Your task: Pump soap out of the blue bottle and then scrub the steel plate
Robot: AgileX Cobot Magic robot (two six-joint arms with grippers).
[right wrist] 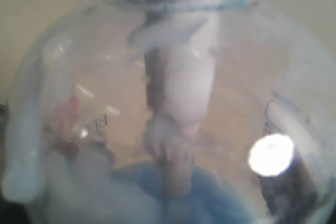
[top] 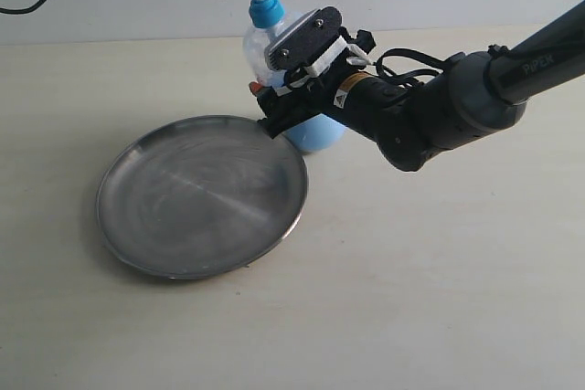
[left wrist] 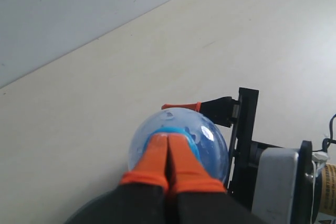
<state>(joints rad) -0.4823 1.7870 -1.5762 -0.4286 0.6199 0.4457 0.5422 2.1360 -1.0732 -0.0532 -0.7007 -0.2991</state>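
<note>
Much of the blue bottle [top: 320,137] out of sight behind right gripper [top: 274,103].

Exterior oblique from above; both wrists close on blue bottle [top: 318,134]

Bright, soft light; blue bottle [right wrist: 173,103] blurred (glare spot).

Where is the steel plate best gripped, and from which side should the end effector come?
Pinch the raised rim of the steel plate on its near left side in the exterior view, from above. The plate lies flat and looks too wide to span; the blue bottle and right end effector crowd its far right edge.
</note>
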